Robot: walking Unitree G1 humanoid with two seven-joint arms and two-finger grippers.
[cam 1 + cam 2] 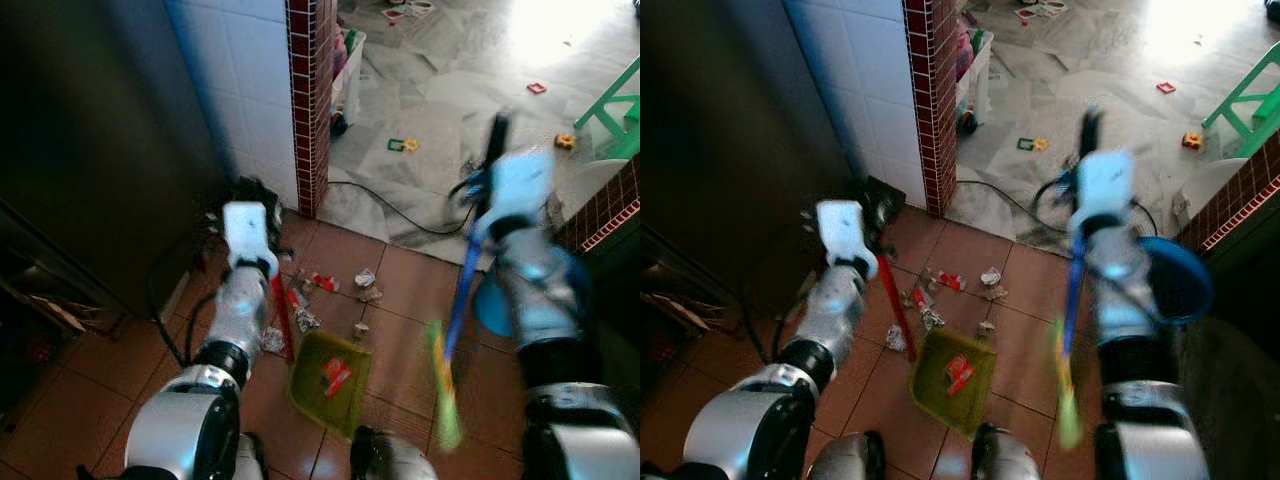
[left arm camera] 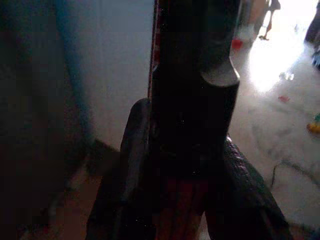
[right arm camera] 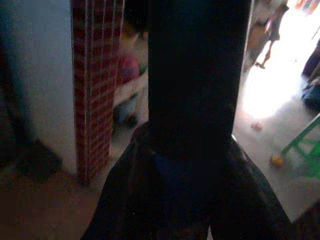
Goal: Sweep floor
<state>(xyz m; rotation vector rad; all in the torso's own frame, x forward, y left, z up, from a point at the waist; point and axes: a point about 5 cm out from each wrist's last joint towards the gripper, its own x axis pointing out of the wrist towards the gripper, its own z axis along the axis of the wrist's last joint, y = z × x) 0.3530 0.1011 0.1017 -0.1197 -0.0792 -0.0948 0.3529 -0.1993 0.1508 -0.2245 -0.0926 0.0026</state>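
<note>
My left gripper [image 1: 246,192] is raised by the white tiled wall, shut on the red handle [image 1: 282,318] of a yellow-green dustpan [image 1: 330,385] that rests on the brown tiles. A red wrapper [image 1: 336,375] lies in the pan. My right gripper [image 1: 494,150], blurred, is shut on a broom's blue handle [image 1: 460,300], and its green bristles [image 1: 444,388] hang just right of the pan. Paper scraps [image 1: 365,278], a red wrapper [image 1: 322,282] and foil bits [image 1: 305,320] lie ahead of the pan. In the wrist views the fingers [image 2: 135,170] wrap the red handle and the fingers [image 3: 125,190] wrap the blue one.
A red brick pillar [image 1: 310,100] ends the tiled wall, with a dark cabinet [image 1: 90,150] to its left. A black cable [image 1: 400,215] crosses onto the marble floor, where small toys [image 1: 404,145] lie. A green chair [image 1: 620,100], a blue round tub [image 1: 1180,280] and a brick ledge stand right.
</note>
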